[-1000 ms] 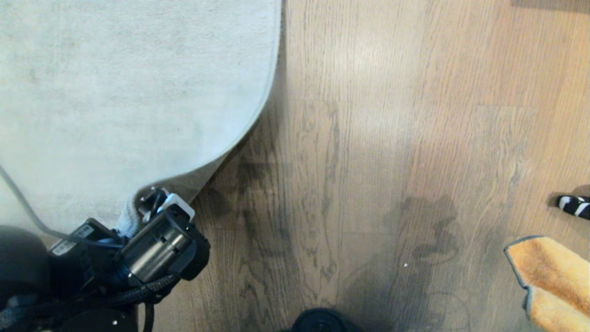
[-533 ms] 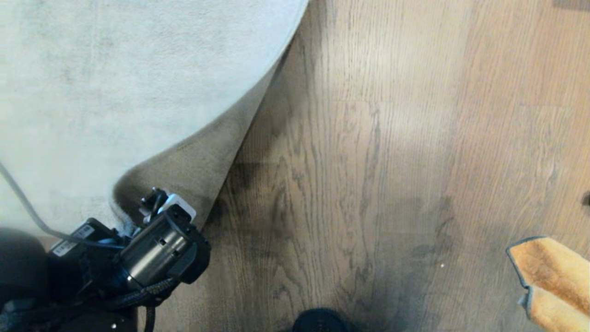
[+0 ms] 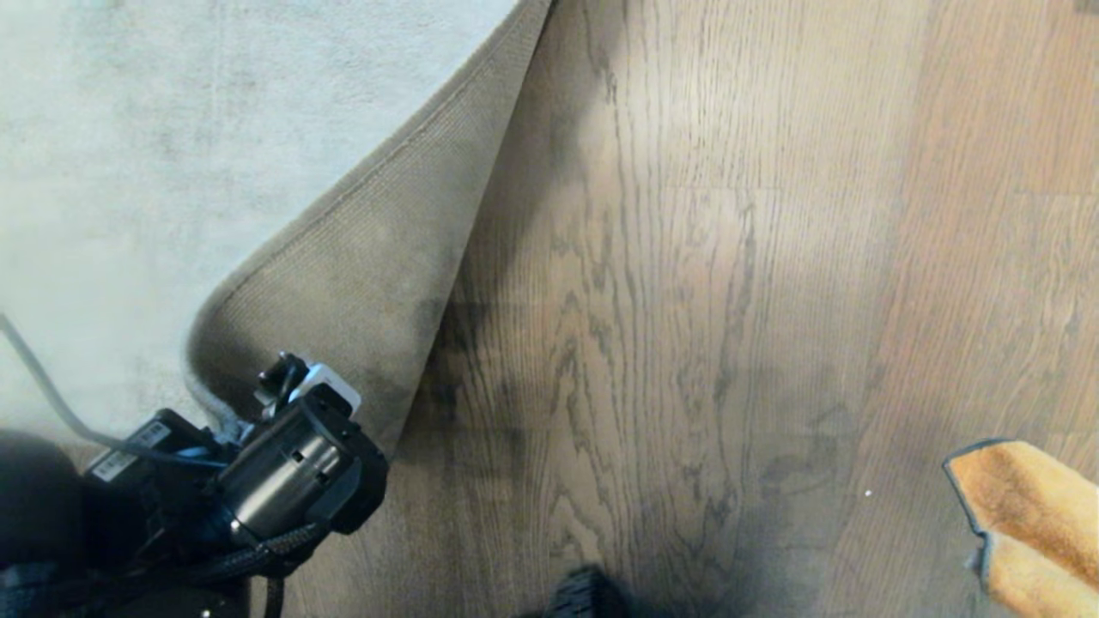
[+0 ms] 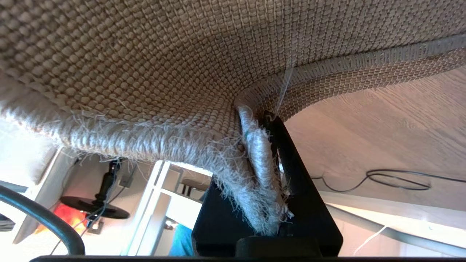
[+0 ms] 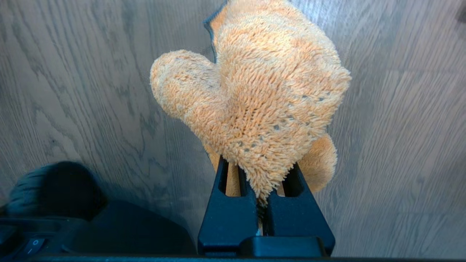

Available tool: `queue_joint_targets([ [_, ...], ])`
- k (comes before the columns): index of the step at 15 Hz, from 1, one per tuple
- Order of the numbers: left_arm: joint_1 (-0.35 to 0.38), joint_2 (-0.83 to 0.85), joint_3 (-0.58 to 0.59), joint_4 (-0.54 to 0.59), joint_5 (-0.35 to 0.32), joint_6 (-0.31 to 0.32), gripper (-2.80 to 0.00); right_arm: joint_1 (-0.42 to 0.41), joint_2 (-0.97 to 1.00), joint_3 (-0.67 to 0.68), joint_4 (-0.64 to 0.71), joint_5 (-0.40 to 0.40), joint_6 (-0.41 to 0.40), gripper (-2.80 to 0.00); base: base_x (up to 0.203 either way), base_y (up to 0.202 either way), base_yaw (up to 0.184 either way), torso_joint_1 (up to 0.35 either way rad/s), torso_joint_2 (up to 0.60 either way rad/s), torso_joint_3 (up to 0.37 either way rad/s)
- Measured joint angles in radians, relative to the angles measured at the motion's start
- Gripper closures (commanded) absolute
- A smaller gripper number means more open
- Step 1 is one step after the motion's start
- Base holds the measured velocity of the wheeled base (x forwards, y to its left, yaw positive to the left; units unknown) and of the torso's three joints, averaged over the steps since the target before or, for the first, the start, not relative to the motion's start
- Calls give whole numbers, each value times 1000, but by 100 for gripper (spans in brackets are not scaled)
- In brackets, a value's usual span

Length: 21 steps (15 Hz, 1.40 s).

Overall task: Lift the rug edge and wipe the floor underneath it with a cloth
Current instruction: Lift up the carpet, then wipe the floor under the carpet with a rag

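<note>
My left gripper point(image 4: 263, 153) is shut on the rug edge point(image 4: 256, 160), whose frayed pale border is pinched between the black fingers. In the head view the left arm point(image 3: 292, 463) sits at the lower left. It holds a corner of the light grey rug point(image 3: 172, 154) folded back, so the woven tan backing point(image 3: 378, 283) faces up. Brown wood-grain floor point(image 3: 687, 300) lies bare beside the fold. My right gripper point(image 5: 260, 171) is shut on the orange fluffy cloth point(image 5: 262, 91), which hangs above the floor point(image 5: 91, 91). The cloth point(image 3: 1030, 515) shows at the head view's lower right edge.
A dark round part of the robot point(image 3: 584, 596) sits at the bottom middle. A grey cable point(image 3: 43, 395) crosses the rug at the left. The left wrist view shows a black cable point(image 4: 393, 178) on the floor, white furniture frames point(image 4: 156, 196) and a black round stand point(image 4: 94, 209).
The floor in the head view has shifted, so the camera moved. The rug corner is peeled back further and much more tan backing shows. A striped object at the right edge has left view.
</note>
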Motion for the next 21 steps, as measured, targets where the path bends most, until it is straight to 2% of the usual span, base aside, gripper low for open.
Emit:
queue_joint_targets([
  [16,17,-69,-47,4,-2,16,0,-1,0,0,0,0,0,0,0,0,0,0,0,0],
  [18,17,-79,-67,9,-1,48,0,0,0,0,-1,0,0,0,0,0,0,0,0,0],
  [21,36,-108,-103,4,-2,154,0,0,0,0,0,0,0,0,0,0,0,0,0,0],
])
